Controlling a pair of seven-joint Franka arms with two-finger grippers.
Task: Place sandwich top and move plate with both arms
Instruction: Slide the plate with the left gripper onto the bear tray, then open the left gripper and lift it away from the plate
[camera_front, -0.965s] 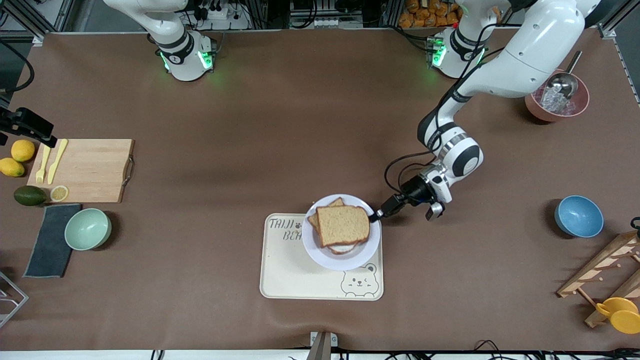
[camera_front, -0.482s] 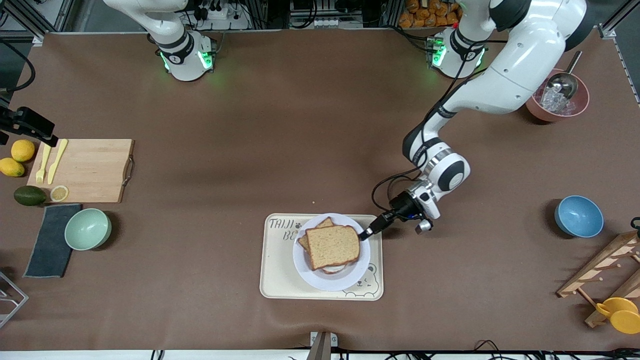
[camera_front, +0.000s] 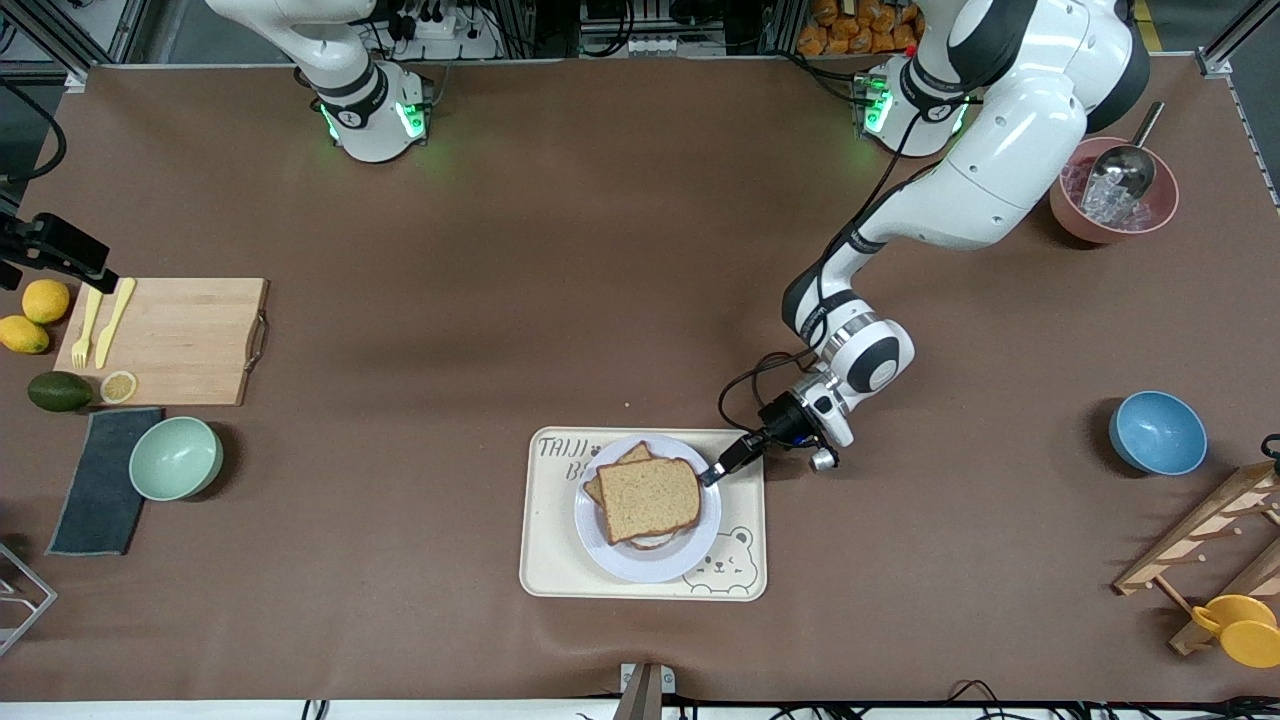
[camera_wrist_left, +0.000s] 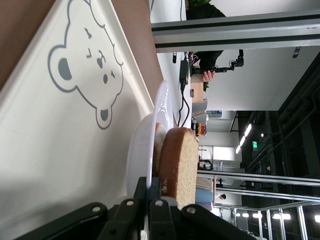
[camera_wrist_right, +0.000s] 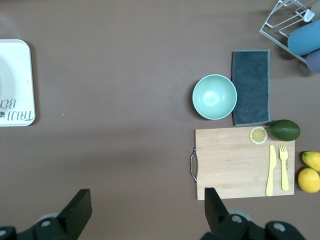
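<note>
Brown sandwich top; lavender-white plate; cream bear-printed tray.

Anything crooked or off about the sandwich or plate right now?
The sandwich top sits askew: the lower slice's corner pokes out from under it. The plate is not yet flat on the bear tray, the left tool shut on its rim. The right tool waits open. Nothing spilled.

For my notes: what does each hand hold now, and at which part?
The left hand grips the plate by its rim, at the edge toward the left arm's end. The right hand is open and holds nothing.
</note>
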